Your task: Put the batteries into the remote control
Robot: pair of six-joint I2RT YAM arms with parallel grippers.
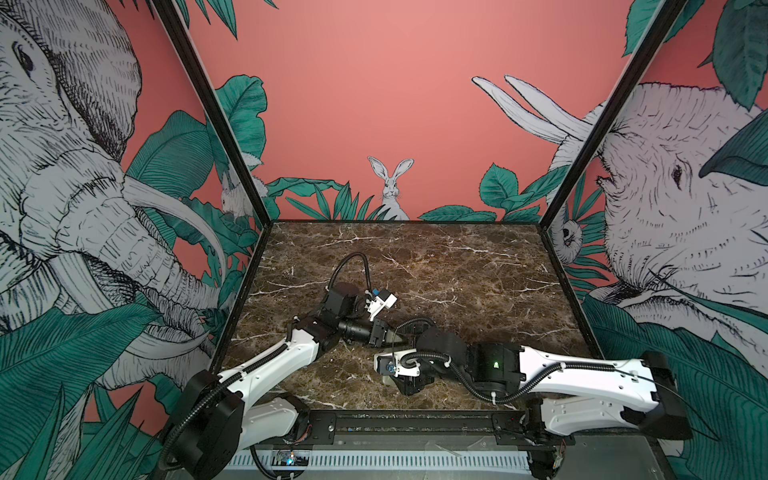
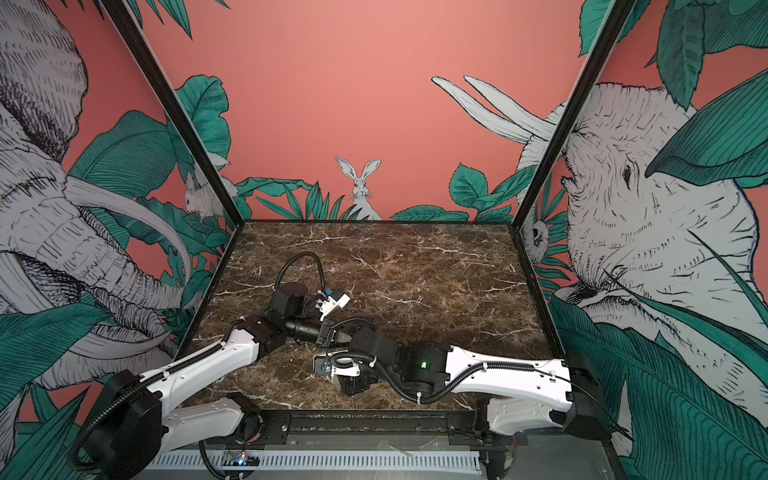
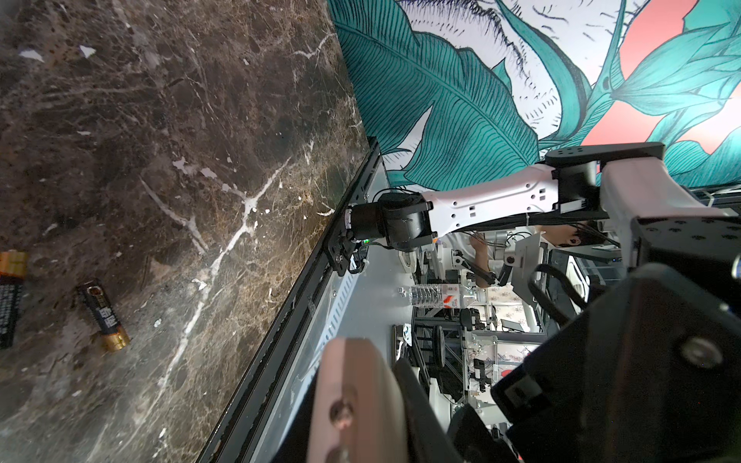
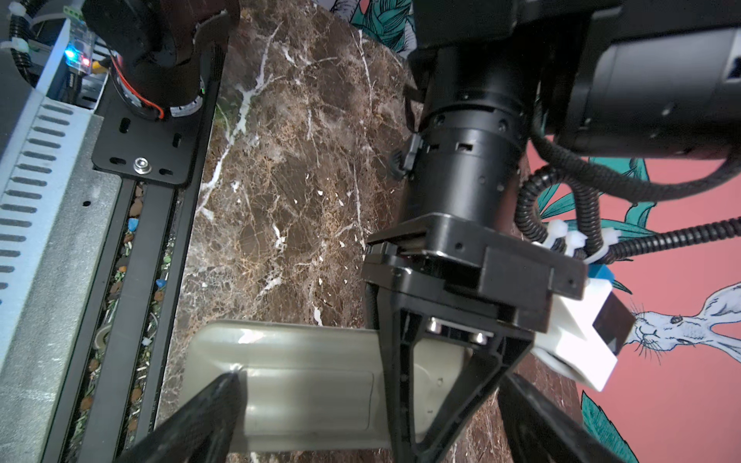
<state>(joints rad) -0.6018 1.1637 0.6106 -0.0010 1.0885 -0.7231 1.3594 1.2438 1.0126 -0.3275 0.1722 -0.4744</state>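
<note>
While the left gripper [image 1: 398, 337] clamps the remote control [image 4: 304, 360], the right gripper [image 4: 373, 385] stands open.

Two batteries [image 3: 105, 314] are laid on the table [image 3: 180, 160]; the remote control [image 4: 304, 385] is held up in the left gripper [image 1: 399, 338], lower middle in both top views

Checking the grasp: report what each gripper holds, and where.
The left gripper is shut on the remote control, near the end away from its battery cover; the right gripper stands open, holding nothing.
</note>
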